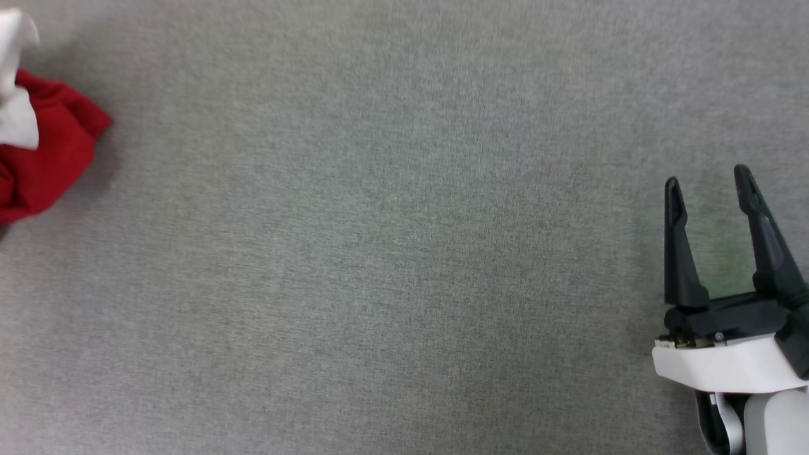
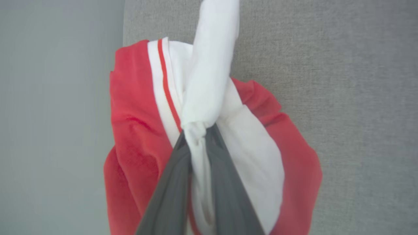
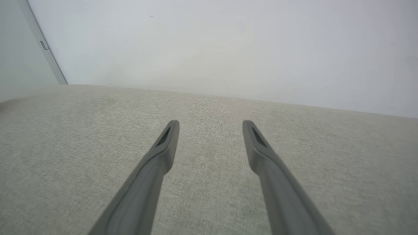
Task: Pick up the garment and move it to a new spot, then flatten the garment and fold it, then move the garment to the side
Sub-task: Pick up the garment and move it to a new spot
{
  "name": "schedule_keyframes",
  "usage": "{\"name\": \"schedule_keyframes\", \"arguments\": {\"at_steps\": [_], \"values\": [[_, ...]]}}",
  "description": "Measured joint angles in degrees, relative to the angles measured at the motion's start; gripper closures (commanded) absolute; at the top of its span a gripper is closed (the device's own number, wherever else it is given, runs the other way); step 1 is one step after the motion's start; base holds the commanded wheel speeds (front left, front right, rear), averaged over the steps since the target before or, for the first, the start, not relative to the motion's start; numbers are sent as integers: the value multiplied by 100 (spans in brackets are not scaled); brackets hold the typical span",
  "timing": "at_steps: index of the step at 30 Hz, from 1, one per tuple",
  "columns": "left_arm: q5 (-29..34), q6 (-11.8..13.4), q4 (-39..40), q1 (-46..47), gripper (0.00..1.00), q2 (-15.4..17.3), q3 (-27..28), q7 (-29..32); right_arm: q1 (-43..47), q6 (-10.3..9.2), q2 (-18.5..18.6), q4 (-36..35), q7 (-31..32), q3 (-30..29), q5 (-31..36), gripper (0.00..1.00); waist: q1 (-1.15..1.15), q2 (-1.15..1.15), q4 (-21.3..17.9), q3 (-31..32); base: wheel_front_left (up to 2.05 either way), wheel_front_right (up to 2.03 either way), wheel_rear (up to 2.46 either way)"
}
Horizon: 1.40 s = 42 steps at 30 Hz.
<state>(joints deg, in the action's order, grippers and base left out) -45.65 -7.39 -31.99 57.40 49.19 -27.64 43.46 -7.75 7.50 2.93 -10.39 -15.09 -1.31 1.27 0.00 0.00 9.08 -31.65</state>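
Note:
The garment (image 1: 44, 158) is a bunched red and white shirt at the far left edge of the head view, over the grey fabric surface (image 1: 379, 253). In the left wrist view the garment (image 2: 137, 137) hangs in a crumpled bundle, red body with a white sleeve and a red stripe. My left gripper (image 2: 197, 130) is shut on a twist of its white cloth. My right gripper (image 1: 711, 180) stands open at the lower right, nothing between its fingers (image 3: 168, 140), far from the garment.
The grey fabric surface (image 3: 209, 156) ends at a far edge against a pale wall (image 3: 212, 49). In the left wrist view the surface's edge runs down the left, with pale floor (image 2: 55, 114) beyond it.

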Motion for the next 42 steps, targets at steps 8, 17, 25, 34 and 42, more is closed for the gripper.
{"name": "schedule_keyframes", "arguments": {"at_steps": [8, 17, 25, 34, 42], "values": [[18, -1, 1206, 627, 100, 297, -940, -53, 284, 0, 0, 236, 0, 70, -252, 0, 0, 0, 26, 825, 0, 0, 0], [-63, -1, 2045, 1287, 100, -168, -1831, 176, 542, 0, 0, 423, 0, 199, -543, 0, -1, 0, -282, 1515, 0, 0, 0], [-193, -1, 2401, 1474, 100, -856, -2476, 118, 698, 0, 3, 501, 0, 237, -668, 0, -1, 0, -1027, 1804, 0, 0, 0], [-335, -1, 2459, 1687, 100, -1767, -3273, -89, 723, 0, 3, 501, 0, 223, -806, 0, -1, 0, -1933, 1733, 0, 0, 0], [-432, -1, 1850, 1723, 100, -2374, -4257, -447, 530, 0, 3, 467, 0, 254, -971, 0, -1, 0, -2398, 1156, 0, 0, 0]]}}
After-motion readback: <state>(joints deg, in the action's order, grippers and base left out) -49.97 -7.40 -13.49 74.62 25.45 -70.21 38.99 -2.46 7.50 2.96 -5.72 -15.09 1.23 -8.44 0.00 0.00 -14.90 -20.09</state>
